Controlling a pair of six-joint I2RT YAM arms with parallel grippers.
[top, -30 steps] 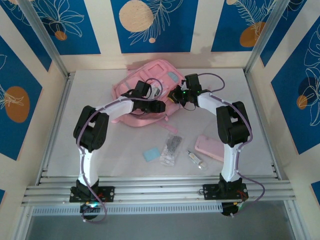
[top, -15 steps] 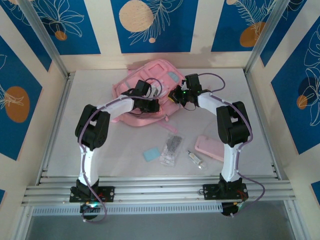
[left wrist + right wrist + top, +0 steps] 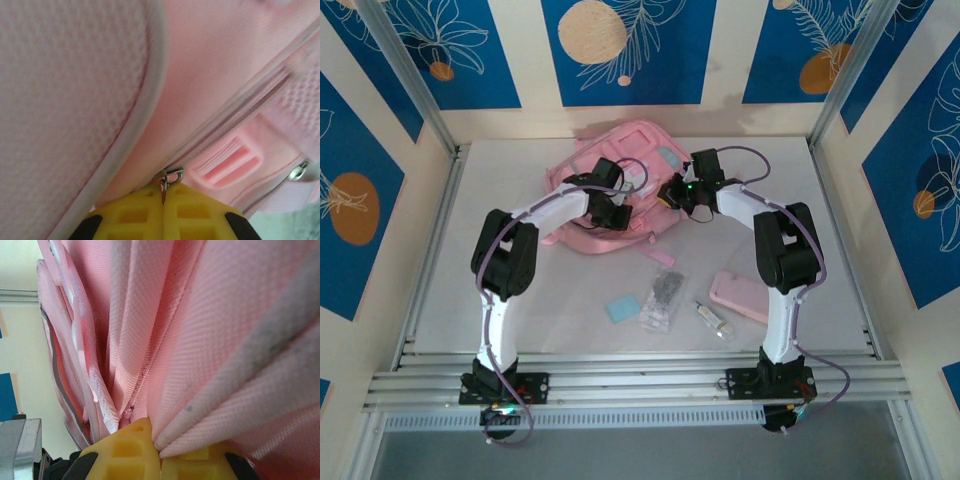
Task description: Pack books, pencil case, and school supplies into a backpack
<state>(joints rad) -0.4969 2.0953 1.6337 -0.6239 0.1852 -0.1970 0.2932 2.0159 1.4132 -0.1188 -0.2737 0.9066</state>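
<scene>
Blue panels [image 3: 620,50] printed with pale leaves and orange discs wall in the pale counter [image 3: 530,300] we look down on from behind both arms. At the far middle of it lies the backpack [image 3: 620,140], slumped and crumpled; its pale blue patch [image 3: 665,155] faces up on the far right part. With both arms across it, we cannot tell which way its long axis runs. A loose strap end [image 3: 663,258] trails off its near edge toward us.

Our left tool [image 3: 616,212] sits on the near side of the backpack. In the left wrist view its yellow fingers [image 3: 130,215] are pressed together, pinching the thin metal zipper pull [image 3: 167,177] at the end of a zip line that climbs to the upper right. Our right tool [image 3: 672,192] meets the backpack from the right. Its yellow fingers [image 3: 125,450] are likewise pressed together, nipping a fold of the pink woven fabric, which fans upward from the tips in long pleats.

Nearer to us, well apart from the backpack, the rest lies in a row. The pencil case [image 3: 740,297] is on the right, its long axis slanting from far left to near right. The small tube [image 3: 714,320] just left of it slants the same way. The clear bag [image 3: 663,298] runs roughly near to far, and the blue pad [image 3: 623,309] lies flat beside it, turned slightly askew.
</scene>
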